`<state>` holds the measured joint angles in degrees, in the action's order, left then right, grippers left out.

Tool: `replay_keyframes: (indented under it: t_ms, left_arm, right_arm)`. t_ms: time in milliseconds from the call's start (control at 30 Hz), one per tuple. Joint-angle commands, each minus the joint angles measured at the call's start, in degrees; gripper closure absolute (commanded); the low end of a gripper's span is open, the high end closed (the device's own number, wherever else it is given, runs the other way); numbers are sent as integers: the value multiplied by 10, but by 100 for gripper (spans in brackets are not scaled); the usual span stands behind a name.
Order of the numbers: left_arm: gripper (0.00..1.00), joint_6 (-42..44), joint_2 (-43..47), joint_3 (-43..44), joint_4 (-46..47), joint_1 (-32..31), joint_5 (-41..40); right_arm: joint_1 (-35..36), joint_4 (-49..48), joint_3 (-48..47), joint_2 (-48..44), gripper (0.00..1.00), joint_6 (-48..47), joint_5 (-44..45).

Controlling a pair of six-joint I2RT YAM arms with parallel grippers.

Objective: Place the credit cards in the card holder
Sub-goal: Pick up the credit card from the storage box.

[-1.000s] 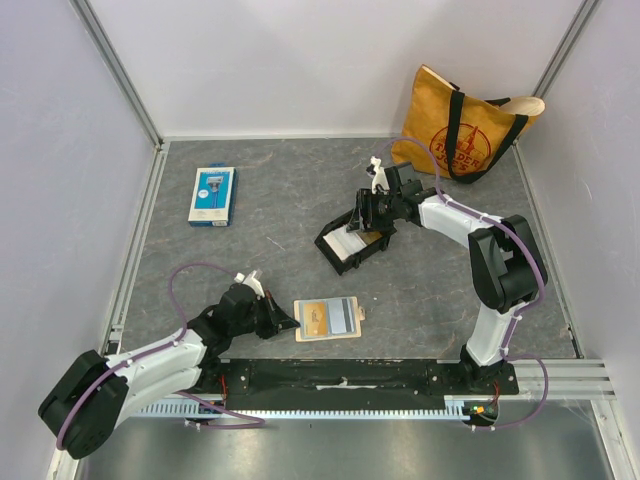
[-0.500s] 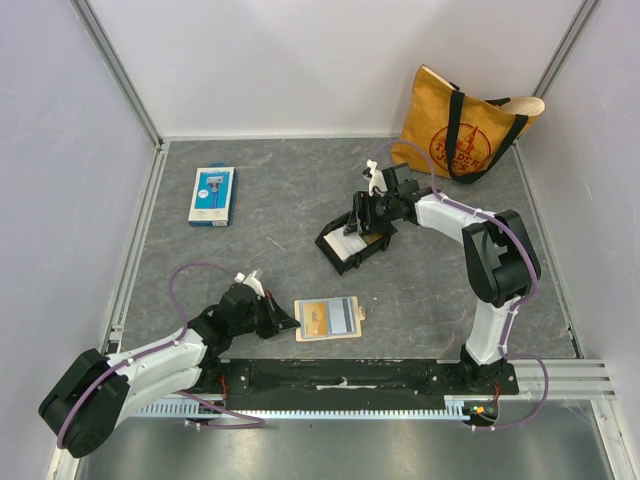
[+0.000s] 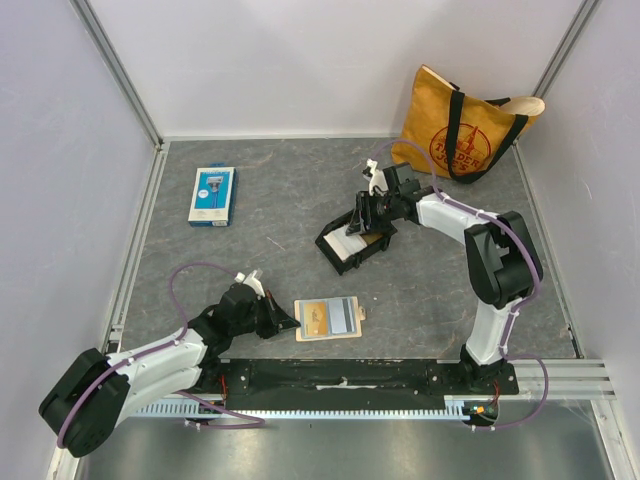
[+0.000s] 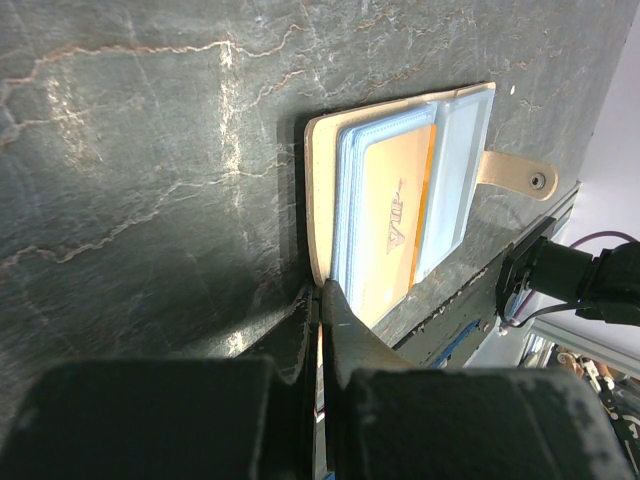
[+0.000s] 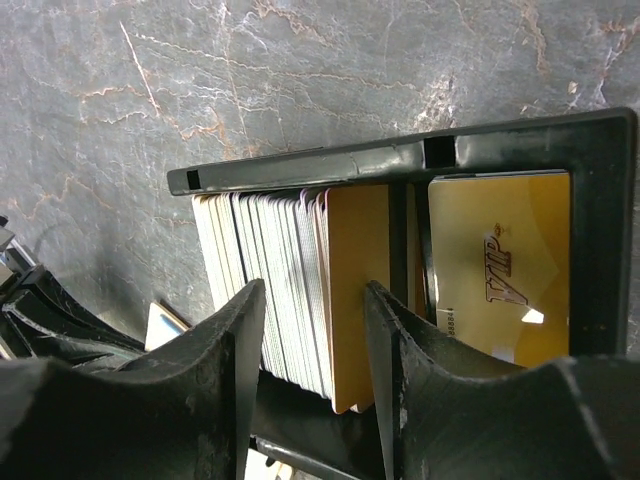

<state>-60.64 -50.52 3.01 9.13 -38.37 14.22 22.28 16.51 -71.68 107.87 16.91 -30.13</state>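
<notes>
Bright, soft, even light falls from overhead in the top view. The dark grey marbled tabletop point(image 3: 270, 200) carries only faint, short shadows, and the pale enclosure walls point(image 3: 300, 60) read nearly white. In the left wrist view a sheen washes over the stone and the clear sleeves of the flat tan card holder point(image 4: 318, 190). Its right edge burns out white, and the left gripper point(image 4: 322, 292) is a dark blur. The right wrist view is sharp on the glossy gold card point(image 5: 500, 270), which bears a small glint, while the right gripper point(image 5: 312, 292) is soft.

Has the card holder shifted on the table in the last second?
No. The card holder sits where it was, just beyond the black base rail, the shut left gripper at its edge.
</notes>
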Motion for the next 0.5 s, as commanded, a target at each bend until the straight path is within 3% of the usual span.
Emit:
replay_keyframes:
  t_ms: [0,300,467]
  left_arm:
    - [98,8,-3,-12,-12,-1,-2]
    - [98,9,-3,-11,-11,0,-1]
    - [98,11,-5,-12,-10,0,1]
  right_arm:
    - [0,4,-12,-37,50,0,-12]
    - [-1,9,-15,-37,54,0,-8]
    - [-2,11,-11,-30,64,-2,-9]
